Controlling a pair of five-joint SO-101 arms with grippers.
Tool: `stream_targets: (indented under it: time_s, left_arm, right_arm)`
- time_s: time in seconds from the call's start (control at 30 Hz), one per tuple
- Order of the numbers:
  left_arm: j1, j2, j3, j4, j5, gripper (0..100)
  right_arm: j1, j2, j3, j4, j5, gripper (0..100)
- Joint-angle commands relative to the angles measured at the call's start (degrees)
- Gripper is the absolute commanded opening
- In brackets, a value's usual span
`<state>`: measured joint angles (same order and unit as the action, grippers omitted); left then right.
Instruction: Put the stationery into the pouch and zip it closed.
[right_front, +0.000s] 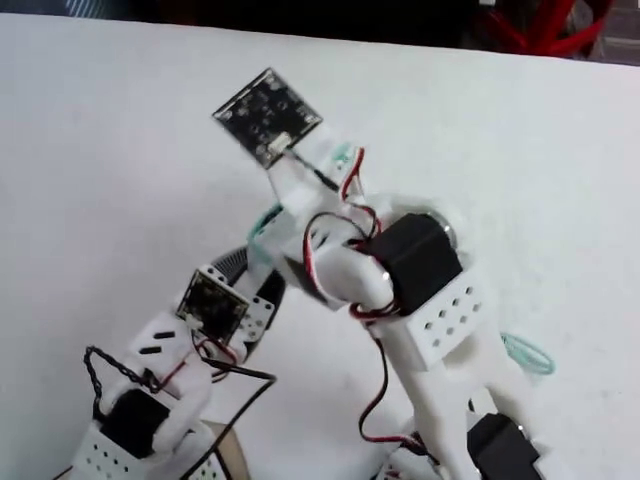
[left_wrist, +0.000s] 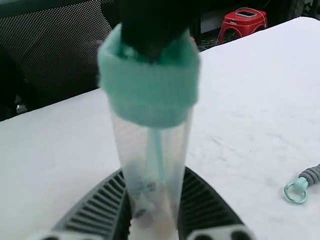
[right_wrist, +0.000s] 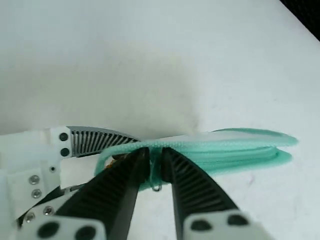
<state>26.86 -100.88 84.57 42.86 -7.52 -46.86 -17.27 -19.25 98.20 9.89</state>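
At the right gripper (right_wrist: 154, 156), we see the dark jaws pinched together on the teal zipper edge of the pouch (right_wrist: 235, 150). A small metal ring (right_wrist: 156, 187) hangs just under them. It is likely the pull, but we cannot tell if the slider itself is caught. Just beside it, the left gripper (left_wrist: 152, 177) is clamped on the clear body of the pouch, one ribbed jaw on each side. Inside the clear part we make out a thin teal stick (left_wrist: 159, 155) and some dark bits, so the stationery looks loaded and we judge the step to be zipping. To do it well, the left gripper should anchor the pouch firmly while the right pulls straight along the zipper line, not upward, so the band does not bunch. Out on the white desk (left_wrist: 240, 100) lies a grey cord with a teal ring (left_wrist: 295, 192), apart from the pouch. We find no brand, label or writing we can read.
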Motion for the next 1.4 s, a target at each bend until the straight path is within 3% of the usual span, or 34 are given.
stream_targets:
  time_s: [0.0,0.5,0.7,0.83,1.0,1.1,1.37]
  left_arm:
    - [0.84,-0.4,-0.44,-2.99,-1.14,2]
    - [0.48,-0.31,-0.35,-3.08,-1.14,2]
    - [0.48,-0.31,-0.35,-3.08,-1.14,2]
    - [0.48,-0.31,-0.35,-3.08,-1.05,2]
    - [0.48,-0.31,-0.35,-2.81,-1.05,2]
    - [0.48,-0.31,-0.35,-2.73,-1.05,2]
    - [-4.26,-0.31,-0.7,-5.19,-0.7,2]
  right_arm:
    - [-7.78,0.04,-0.53,0.66,-1.05,1.9]
    - [-12.26,-3.65,-0.97,0.66,-3.52,1.9]
    - [0.57,-10.68,-7.38,0.4,-3.16,5.3]
    - [5.32,-10.95,-8.88,0.4,-3.08,10.4]
    - [7.69,-9.89,-6.59,0.31,-2.46,3.3]
    - [10.95,-9.45,-4.92,0.31,2.37,1.8]
    - [32.57,-4.88,-3.08,0.22,5.71,1.8]
